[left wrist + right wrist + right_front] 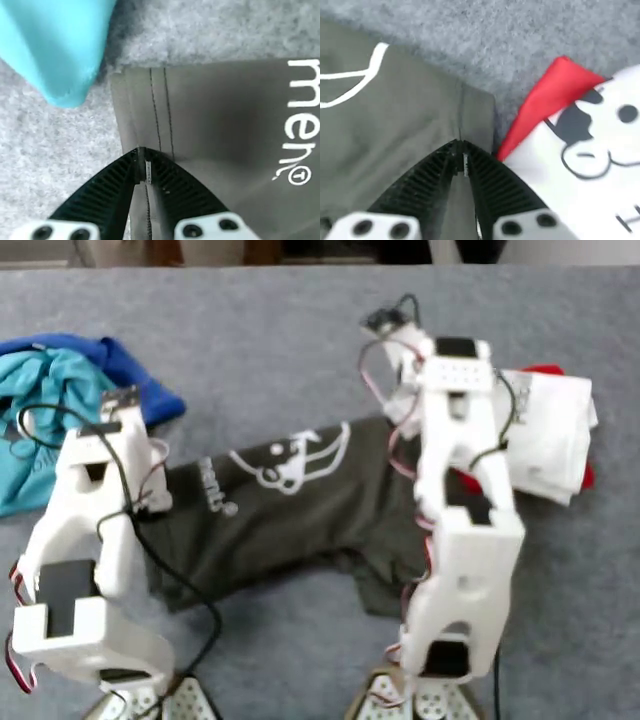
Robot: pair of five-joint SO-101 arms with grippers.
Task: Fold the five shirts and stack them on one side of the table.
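A teal shirt (40, 410) lies crumpled on a blue shirt (130, 375) at the left edge of the grey felt surface (280, 350). At the right edge a folded white shirt (550, 435) with a cartoon face sits on top of a red shirt (545, 371). Between the two piles, the dark olive shirt (290, 510) lies folded in half lengthwise. Its long axis runs across the surface from left to right, with the stitched hem at the left end and a sleeve jutting toward the arm bases near the right end. The left arm (85, 500) and right arm (465, 490) hide both ends from above, and a black cable (170, 570) trails over the left part. The left arm's jaws are pressed together, pinching the hem just beside the teal shirt. The right arm's jaws are likewise clamped on a seamed edge of the olive shirt, close to a corner of the red shirt.
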